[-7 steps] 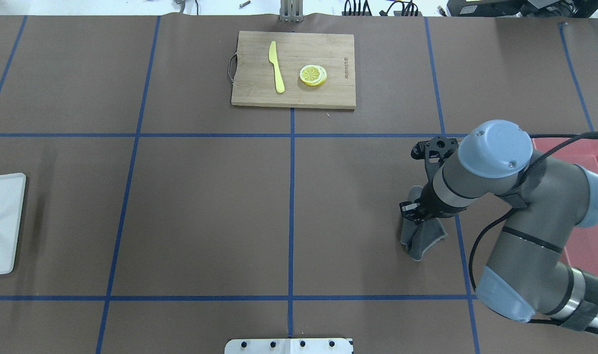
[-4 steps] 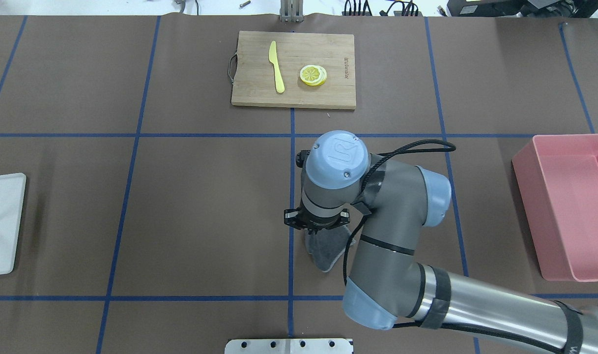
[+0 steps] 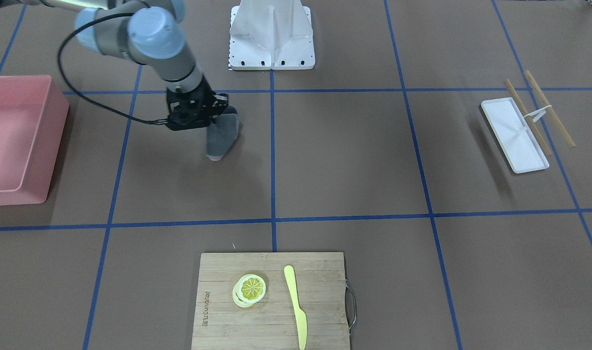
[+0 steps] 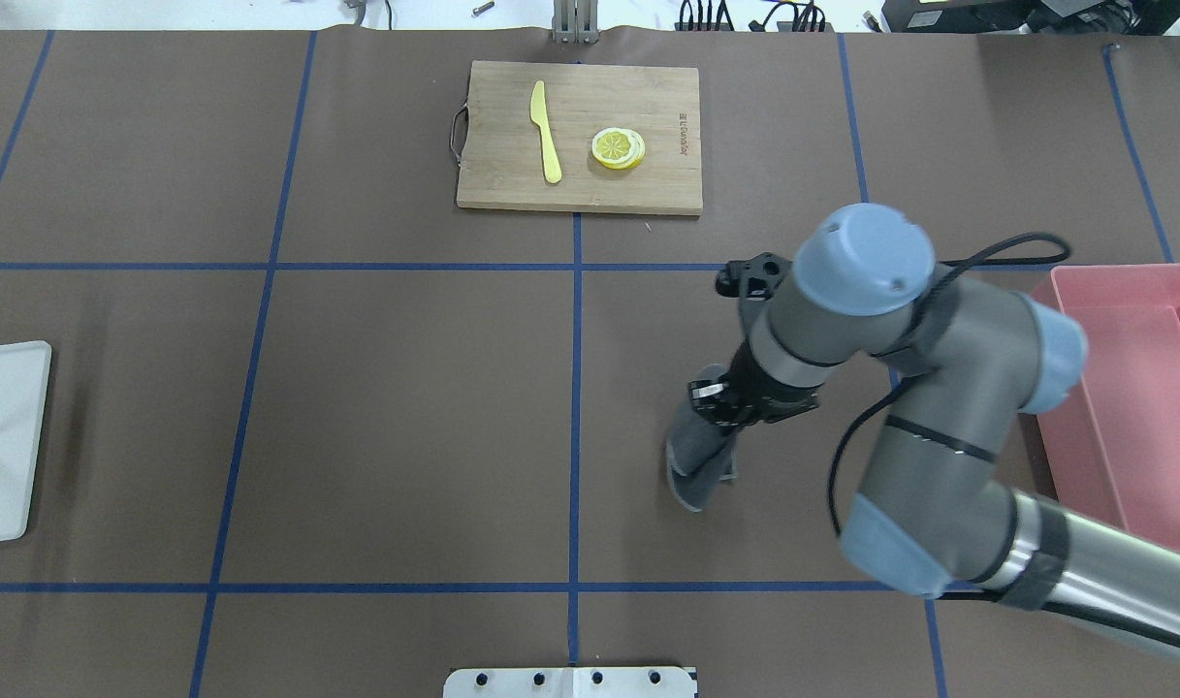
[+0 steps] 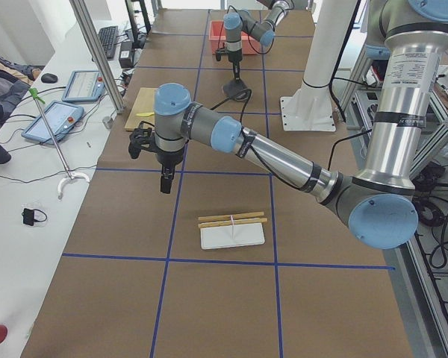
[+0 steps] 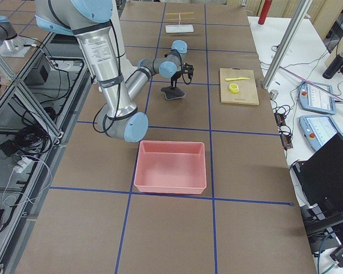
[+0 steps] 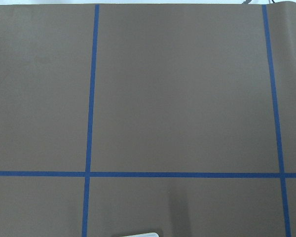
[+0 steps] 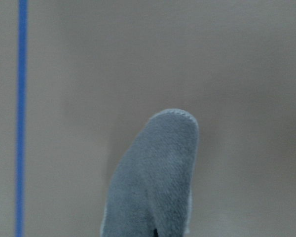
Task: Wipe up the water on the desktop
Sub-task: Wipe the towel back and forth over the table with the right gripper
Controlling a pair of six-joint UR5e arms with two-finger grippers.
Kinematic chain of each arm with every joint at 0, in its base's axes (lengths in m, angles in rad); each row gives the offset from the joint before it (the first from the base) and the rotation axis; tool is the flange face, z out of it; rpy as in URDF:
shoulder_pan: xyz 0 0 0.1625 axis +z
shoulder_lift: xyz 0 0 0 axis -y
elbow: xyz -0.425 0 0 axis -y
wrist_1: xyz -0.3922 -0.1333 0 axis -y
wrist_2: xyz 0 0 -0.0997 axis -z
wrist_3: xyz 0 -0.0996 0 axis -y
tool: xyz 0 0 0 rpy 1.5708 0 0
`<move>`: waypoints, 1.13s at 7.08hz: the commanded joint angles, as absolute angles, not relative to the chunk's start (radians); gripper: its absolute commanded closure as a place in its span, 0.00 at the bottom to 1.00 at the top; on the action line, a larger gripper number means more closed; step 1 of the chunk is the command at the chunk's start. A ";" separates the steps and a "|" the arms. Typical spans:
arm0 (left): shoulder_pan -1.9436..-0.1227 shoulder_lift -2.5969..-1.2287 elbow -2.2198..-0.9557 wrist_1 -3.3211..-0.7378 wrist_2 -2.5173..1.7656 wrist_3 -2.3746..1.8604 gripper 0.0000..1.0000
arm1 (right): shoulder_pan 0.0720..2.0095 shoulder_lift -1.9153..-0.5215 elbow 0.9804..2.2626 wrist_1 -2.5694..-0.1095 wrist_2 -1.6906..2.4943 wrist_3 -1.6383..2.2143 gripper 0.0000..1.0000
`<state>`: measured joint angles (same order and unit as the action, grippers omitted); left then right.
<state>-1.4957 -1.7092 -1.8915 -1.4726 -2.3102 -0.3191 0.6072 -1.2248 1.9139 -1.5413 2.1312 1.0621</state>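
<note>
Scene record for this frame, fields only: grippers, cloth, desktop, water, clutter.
right gripper: shut on grey cloth
grey cloth: lower end on desktop, right of centre tape line
left gripper: over desktop near white tray; empty, open or shut cannot tell
water: no puddle visible
bamboo cutting board: holds yellow knife, lemon slices
pink bin: robot's right side

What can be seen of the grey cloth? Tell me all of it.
The cloth is grey, soft and fuzzy-looking, with a stitched, rounded edge. The right tool pinches its top, so it hangs folded and long. Its lower end seems to touch the desktop, on the robot's right of the middle tape line. Nothing else touches it.
</note>
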 commanded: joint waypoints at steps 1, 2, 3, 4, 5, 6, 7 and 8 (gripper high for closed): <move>-1.496 -1.707 -1.893 -1.473 -2.310 -0.319 0.02 | 0.725 -1.449 1.971 -1.542 2.168 0.843 1.00; -1.496 -1.709 -1.894 -1.473 -2.310 -0.319 0.02 | 0.745 -1.460 1.971 -1.542 2.168 0.822 1.00; -1.496 -1.709 -1.893 -1.473 -2.310 -0.319 0.02 | 0.752 -1.459 1.967 -1.543 2.168 0.822 1.00; -1.496 -1.709 -1.894 -1.473 -2.310 -0.319 0.02 | 0.733 -1.404 1.950 -1.560 2.160 0.831 1.00; -1.496 -1.709 -1.898 -1.473 -2.310 -0.319 0.02 | 0.695 -1.208 1.913 -1.732 2.152 0.850 1.00; -1.496 -1.709 -1.896 -1.473 -2.310 -0.319 0.02 | 0.617 -1.054 1.867 -1.840 2.099 0.945 1.00; -1.494 -1.709 -1.890 -1.473 -2.310 -0.319 0.02 | 0.556 -0.987 1.846 -1.804 2.086 1.068 1.00; -1.494 -1.709 -1.891 -1.473 -2.310 -0.319 0.02 | 0.511 -0.901 1.748 -1.704 2.082 1.206 1.00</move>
<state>-1.4946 -1.7088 -1.8923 -1.4726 -2.3102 -0.3191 0.5756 -1.0132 1.8367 -1.7749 2.0956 1.0486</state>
